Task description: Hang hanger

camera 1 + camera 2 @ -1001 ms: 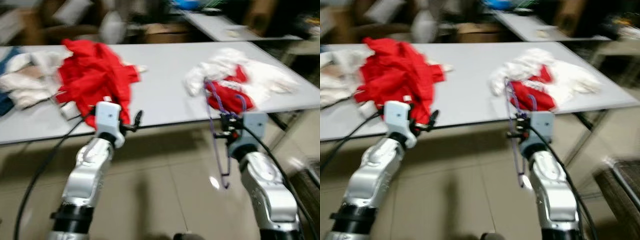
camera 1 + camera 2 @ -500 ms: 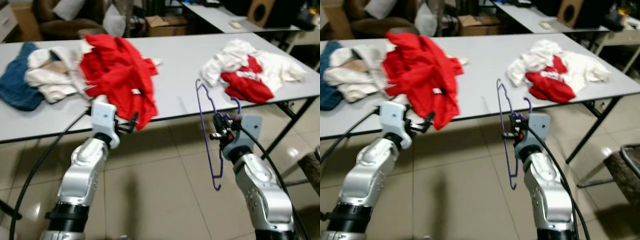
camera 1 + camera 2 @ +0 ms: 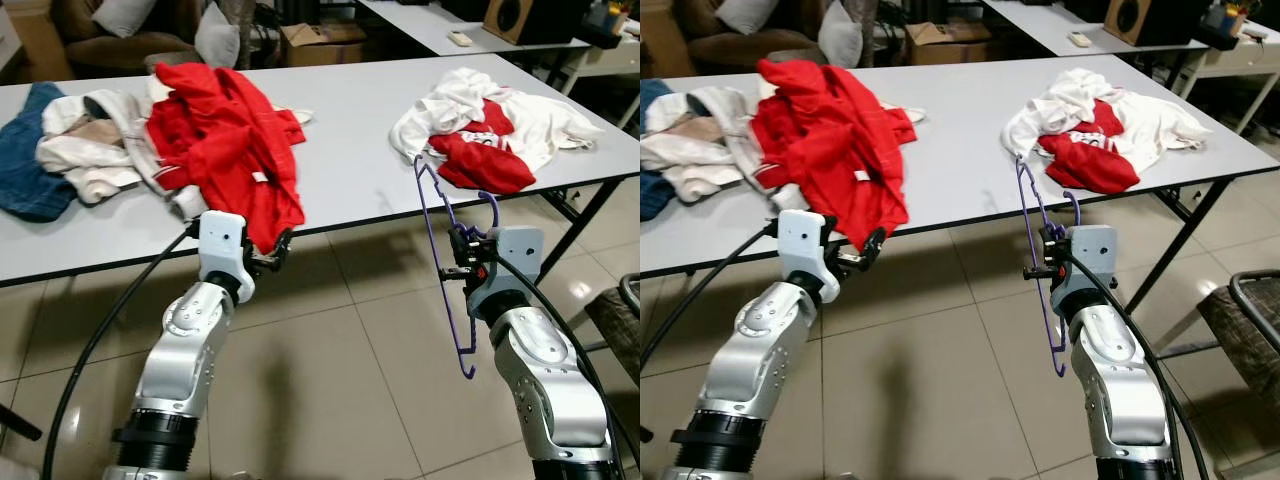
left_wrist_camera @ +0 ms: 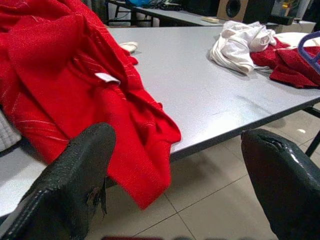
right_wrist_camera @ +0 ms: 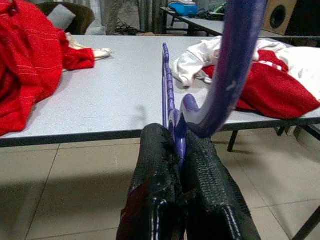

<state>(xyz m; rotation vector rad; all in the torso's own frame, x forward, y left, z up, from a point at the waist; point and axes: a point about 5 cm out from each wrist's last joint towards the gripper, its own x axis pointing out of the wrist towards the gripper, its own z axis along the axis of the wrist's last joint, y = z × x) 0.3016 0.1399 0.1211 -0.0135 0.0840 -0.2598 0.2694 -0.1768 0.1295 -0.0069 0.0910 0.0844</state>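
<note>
Right gripper (image 5: 179,150) pinched tight on the thin purple plastic hanger (image 3: 441,268) by its neck, so it hangs free off the floor, hook up, just before the table edge | left gripper (image 4: 175,175) spread wide, empty, facing the red garment (image 3: 225,140) draping over the grey table (image 3: 340,140) | a cardboard box seen behind the table

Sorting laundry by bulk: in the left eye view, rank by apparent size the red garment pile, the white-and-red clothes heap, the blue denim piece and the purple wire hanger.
1. Red garment pile
2. White-and-red clothes heap
3. Blue denim piece, cut off by the frame edge, so unsure
4. Purple wire hanger, thin, and nearer the camera
</note>
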